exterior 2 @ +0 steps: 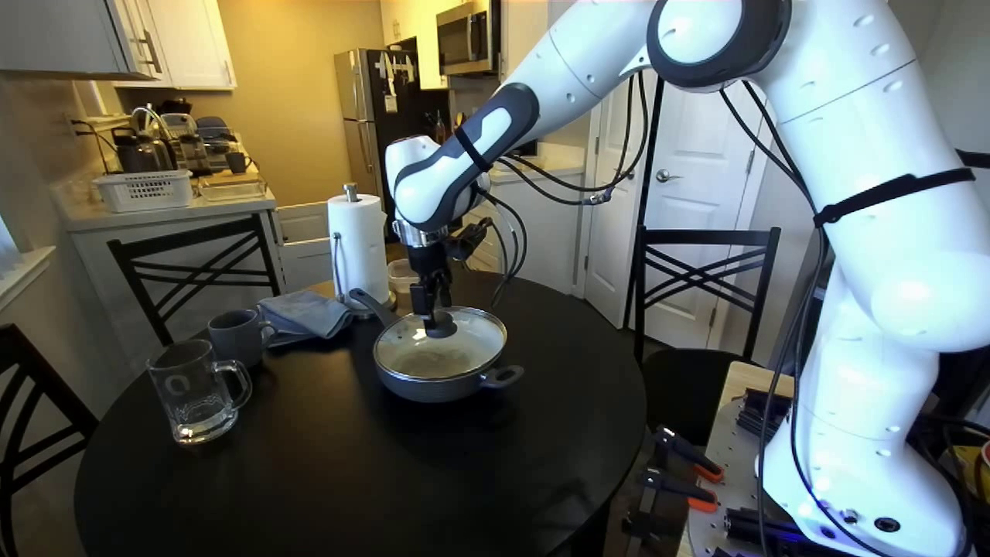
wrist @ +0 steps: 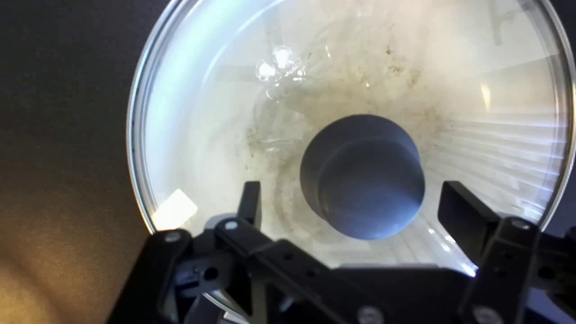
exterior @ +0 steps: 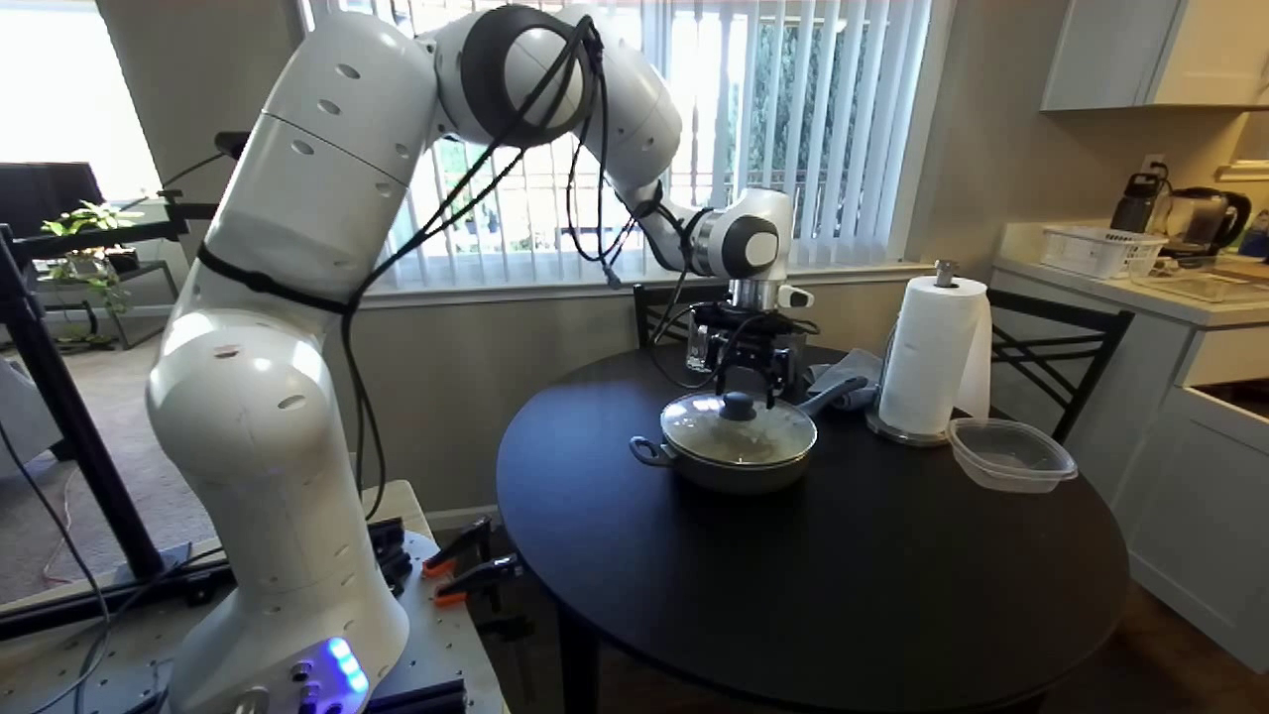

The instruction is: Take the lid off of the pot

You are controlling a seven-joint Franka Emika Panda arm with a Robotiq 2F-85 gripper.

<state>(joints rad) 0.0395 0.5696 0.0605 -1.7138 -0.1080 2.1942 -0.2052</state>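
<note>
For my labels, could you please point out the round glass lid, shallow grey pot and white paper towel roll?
Round glass lid point(wrist: 346, 96): wrist view, on the glass.
Shallow grey pot point(exterior: 739, 480): in an exterior view, outer wall.
White paper towel roll point(exterior 2: 362, 247): in an exterior view, paper side.

A home kitchen shows in an exterior view: tall steel-and-black refrigerator point(exterior 2: 383, 128), upper centre; white panelled cupboards point(exterior 2: 186, 48), upper left; round black table point(exterior 2: 309, 480), lower left.

Daylight pours in through the blinds point(exterior: 843, 129) at upper centre in an exterior view, and the window point(exterior: 55, 79) at upper left is blown white, while the table point(exterior: 892, 595) lies nearly black. In the wrist view, bluish glare washes the left of the lid point(wrist: 351, 99); pale stripes streak its right.
</note>
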